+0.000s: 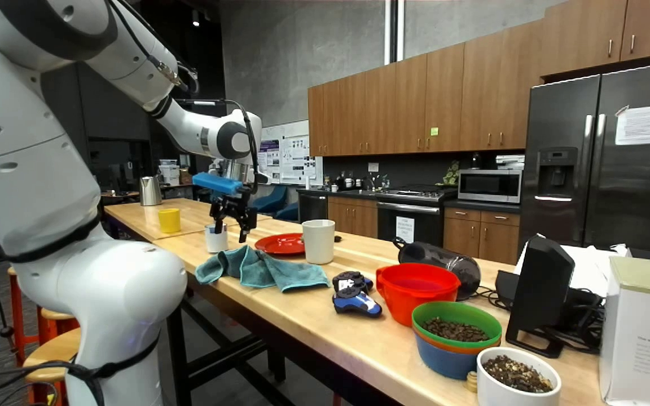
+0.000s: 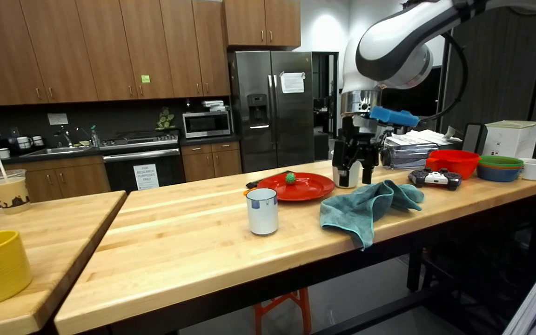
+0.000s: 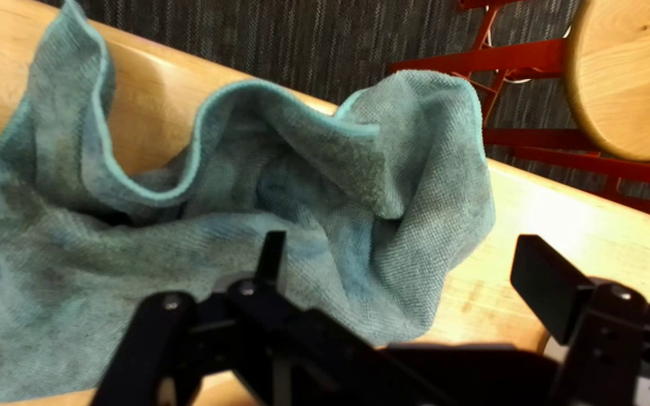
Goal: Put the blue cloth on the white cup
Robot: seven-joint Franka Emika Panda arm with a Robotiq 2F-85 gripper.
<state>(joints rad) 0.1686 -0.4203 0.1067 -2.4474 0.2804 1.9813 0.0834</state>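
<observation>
Crumpled blue-green cloth is laid apart from a round green bowl of brown bits, partly under spread jaws.

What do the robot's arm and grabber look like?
The arm is chunky, rounded and white, with dark grey parts at the joints and black straps around it. A black cable loops near the wrist. Below a shiny silver ring, the gripper is black with two blocky fingers, and a bright blue piece sits above.
</observation>
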